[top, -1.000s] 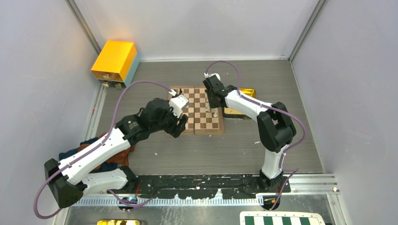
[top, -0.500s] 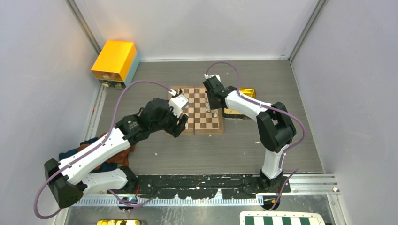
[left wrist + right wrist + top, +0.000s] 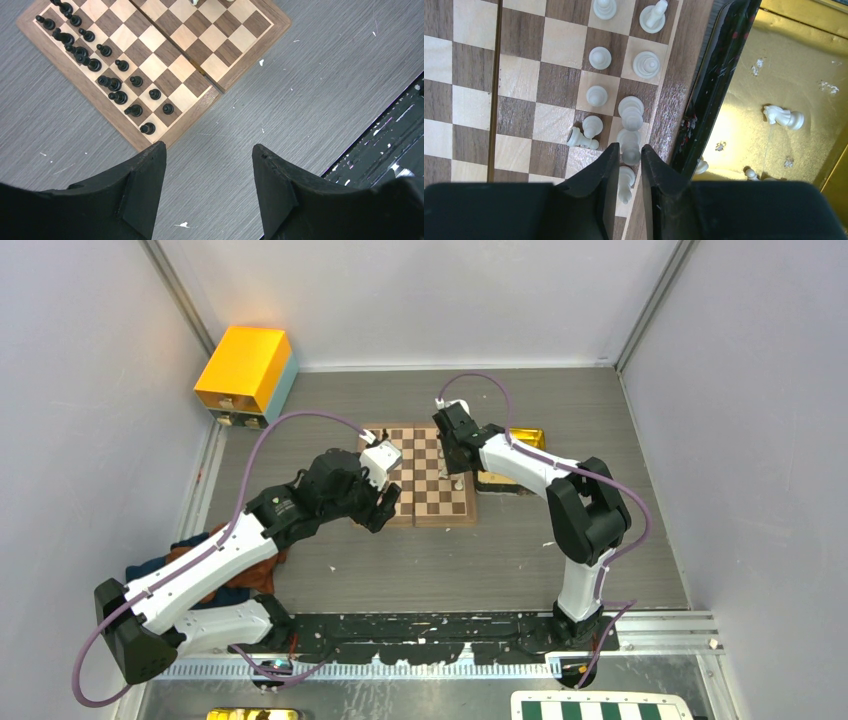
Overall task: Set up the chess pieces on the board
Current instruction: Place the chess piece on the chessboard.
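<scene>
The grey table (image 3: 520, 560) has a streaked, wood-grain surface. At its far left sits a boxy yellow case (image 3: 245, 365) with a pale blue side. The square wooden board (image 3: 440, 505) lies flat in the middle toward the far side, with dark and light brown squares, a brown frame and a seam running near to far. Touching its right edge is a shiny gold tray (image 3: 744, 75) with a dark rim.

The left gripper (image 3: 207, 147) hangs over bare table just off the board's near left corner. Its 2 blunt black fingers are spread wide with nothing between them.

The right gripper (image 3: 629, 147) is over the board's right edge. Its 2 fingers stand close together on either side of a tall white piece (image 3: 628, 139); I cannot tell whether they pinch it or merely flank it.

The black pieces (image 3: 95, 65), glossy and round-headed, stand in 2 rows along the board's left edge. The white pieces (image 3: 599, 57), smooth and cream, stand in 2 columns along the right edge, and 1 small pawn (image 3: 581, 140) lies on its side there. A white knight (image 3: 781, 116) lies toppled in the tray.
</scene>
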You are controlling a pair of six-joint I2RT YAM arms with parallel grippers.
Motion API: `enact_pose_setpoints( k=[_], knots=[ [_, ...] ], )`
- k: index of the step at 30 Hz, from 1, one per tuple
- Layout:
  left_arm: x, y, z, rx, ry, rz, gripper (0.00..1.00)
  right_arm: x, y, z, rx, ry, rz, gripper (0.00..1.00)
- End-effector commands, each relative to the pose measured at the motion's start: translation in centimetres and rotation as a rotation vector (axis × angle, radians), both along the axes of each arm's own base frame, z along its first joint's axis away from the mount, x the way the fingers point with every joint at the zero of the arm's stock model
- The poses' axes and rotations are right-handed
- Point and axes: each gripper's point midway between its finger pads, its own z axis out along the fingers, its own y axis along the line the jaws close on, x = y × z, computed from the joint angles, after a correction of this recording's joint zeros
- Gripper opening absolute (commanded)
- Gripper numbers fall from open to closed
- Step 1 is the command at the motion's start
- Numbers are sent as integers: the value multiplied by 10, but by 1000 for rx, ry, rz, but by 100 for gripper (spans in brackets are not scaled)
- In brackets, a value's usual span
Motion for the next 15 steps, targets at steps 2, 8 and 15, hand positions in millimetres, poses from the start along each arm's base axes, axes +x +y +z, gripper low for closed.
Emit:
enact_pose_setpoints(
  k=[2,8,15],
  knots=[
    [7,-7,13,-49,-42,-2,64,8,4,13,31,-52,-9,30],
    [7,-8,14,-53,-44,-3,64,10,4,20,32,-70,-11,33],
    [6,-7,14,-57,-45,-4,64,13,2,35,35,-104,-11,33]
  ],
)
